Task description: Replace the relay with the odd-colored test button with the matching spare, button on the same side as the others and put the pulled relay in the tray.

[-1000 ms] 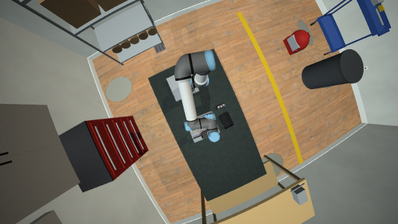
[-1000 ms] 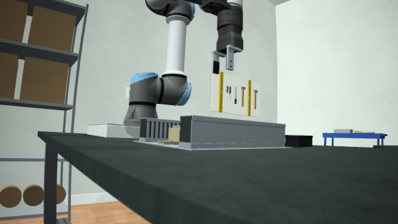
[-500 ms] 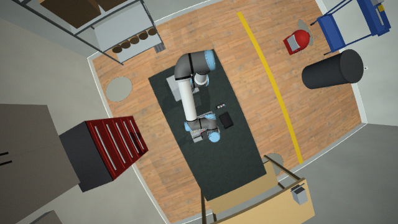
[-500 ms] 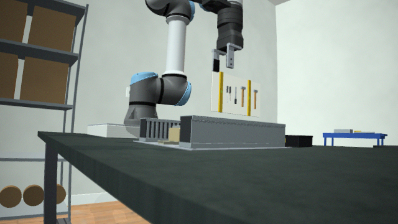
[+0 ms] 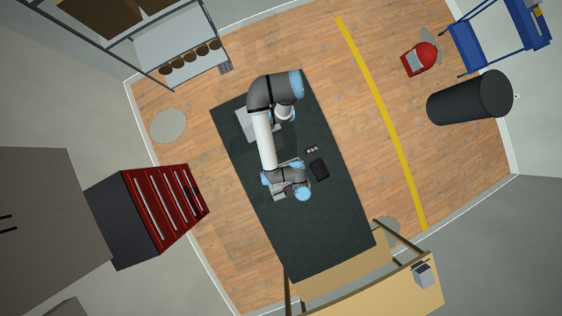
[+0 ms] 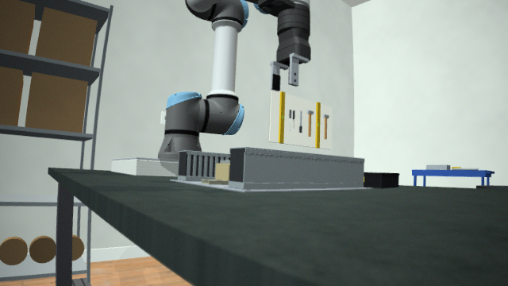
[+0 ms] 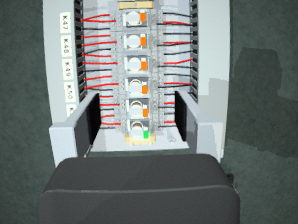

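Note:
In the wrist view a row of relays runs down the middle of a grey wiring panel, between red wires. Most show orange test buttons. The nearest relay has a green button, on its right side. My gripper is open and empty. It hangs high above the panel, with its fingers on either side of the near end of the row. The black tray lies on the table beside the panel. The spare relays sit just behind the tray; their buttons are too small to tell.
The panel's long grey wiring duct and a slotted duct stand on the dark table. The arm's base is behind them. A shelf rack stands off the table at the left.

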